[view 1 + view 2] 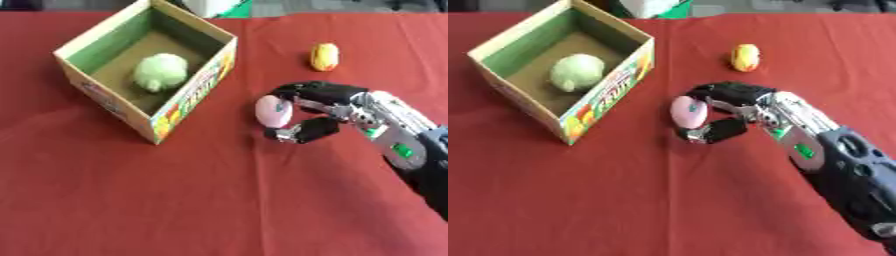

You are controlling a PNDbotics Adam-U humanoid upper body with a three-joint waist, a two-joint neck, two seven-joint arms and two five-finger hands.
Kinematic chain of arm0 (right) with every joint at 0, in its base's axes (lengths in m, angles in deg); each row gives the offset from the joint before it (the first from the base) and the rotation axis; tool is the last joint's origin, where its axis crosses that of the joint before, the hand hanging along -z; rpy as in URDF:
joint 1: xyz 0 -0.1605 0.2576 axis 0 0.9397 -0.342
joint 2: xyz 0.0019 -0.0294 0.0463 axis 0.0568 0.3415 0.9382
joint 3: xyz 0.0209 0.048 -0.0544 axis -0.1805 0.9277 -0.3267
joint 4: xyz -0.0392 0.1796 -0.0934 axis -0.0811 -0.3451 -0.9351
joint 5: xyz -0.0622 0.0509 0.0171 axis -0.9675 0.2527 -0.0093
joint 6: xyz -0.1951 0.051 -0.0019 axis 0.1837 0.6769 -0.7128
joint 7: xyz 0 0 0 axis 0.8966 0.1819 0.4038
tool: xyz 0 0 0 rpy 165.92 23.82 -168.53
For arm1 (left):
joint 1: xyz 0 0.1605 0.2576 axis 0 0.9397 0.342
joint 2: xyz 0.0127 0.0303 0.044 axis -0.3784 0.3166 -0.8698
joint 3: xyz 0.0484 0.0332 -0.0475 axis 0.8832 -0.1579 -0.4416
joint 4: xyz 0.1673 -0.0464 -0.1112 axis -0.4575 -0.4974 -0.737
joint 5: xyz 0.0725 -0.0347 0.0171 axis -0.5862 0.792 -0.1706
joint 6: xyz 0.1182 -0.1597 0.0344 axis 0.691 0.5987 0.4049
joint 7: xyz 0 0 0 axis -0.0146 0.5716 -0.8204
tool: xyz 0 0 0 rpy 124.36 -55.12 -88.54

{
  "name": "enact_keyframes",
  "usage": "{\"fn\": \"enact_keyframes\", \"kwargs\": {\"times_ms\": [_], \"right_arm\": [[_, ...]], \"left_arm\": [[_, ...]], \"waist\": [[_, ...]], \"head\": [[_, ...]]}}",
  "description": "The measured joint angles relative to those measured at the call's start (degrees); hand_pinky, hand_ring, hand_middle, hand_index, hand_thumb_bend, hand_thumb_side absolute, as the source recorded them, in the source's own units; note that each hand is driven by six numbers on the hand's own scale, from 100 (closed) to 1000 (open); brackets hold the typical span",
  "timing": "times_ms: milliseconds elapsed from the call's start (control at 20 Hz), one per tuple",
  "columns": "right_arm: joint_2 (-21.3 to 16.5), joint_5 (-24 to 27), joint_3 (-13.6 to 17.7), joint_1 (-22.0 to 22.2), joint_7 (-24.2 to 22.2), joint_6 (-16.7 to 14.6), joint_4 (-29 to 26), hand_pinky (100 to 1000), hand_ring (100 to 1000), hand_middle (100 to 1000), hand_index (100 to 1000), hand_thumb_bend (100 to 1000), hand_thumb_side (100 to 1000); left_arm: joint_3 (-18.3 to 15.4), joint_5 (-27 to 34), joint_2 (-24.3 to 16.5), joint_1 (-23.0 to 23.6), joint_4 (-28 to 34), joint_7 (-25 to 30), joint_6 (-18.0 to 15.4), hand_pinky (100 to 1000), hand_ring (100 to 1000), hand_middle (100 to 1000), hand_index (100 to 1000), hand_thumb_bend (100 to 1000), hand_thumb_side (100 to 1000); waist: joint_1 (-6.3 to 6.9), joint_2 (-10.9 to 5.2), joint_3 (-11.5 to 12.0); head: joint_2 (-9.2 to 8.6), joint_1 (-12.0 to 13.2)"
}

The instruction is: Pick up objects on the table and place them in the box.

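Observation:
An open cardboard box (191, 102) with a printed side stands at the upper left of the red table, and a pale green round object (161, 71) lies inside it. My right hand (317, 107) reaches in from the right, its fingers and thumb open on either side of a pink egg-shaped object (272, 111) just right of the box's near corner. I cannot tell whether the pink object rests on the cloth or is lifted. A yellow and orange oval object (325, 56) lies on the cloth behind the hand. My left hand is out of sight.
A white and green thing (214, 7) shows at the far table edge behind the box. Red cloth (175, 200) covers the table and stretches bare across the whole near half.

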Motion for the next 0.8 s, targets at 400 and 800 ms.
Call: {"fn": "enact_keyframes", "kwargs": {"times_ms": [400, 800], "right_arm": [[0.2, -1.4, 0.0, 0.3, 8.6, 3.5, -0.8, 846, 1000, 658, 699, 262, 687], [-0.5, -1.4, 0.0, 1.0, 13.6, 7.3, -3.5, 805, 1000, 581, 643, 100, 467]], "left_arm": [[-0.2, 0.4, 0.0, 0.2, 0.0, -0.2, 0.2, 680, 842, 822, 913, 667, 1000], [-0.2, 0.4, 0.0, 0.7, 0.0, 0.6, 0.3, 674, 836, 817, 900, 613, 1000]], "waist": [[-0.09, 0.11, 0.1], [-0.26, 0.11, -0.1]], "head": [[-0.03, 0.0], [-0.20, 0.0]]}}
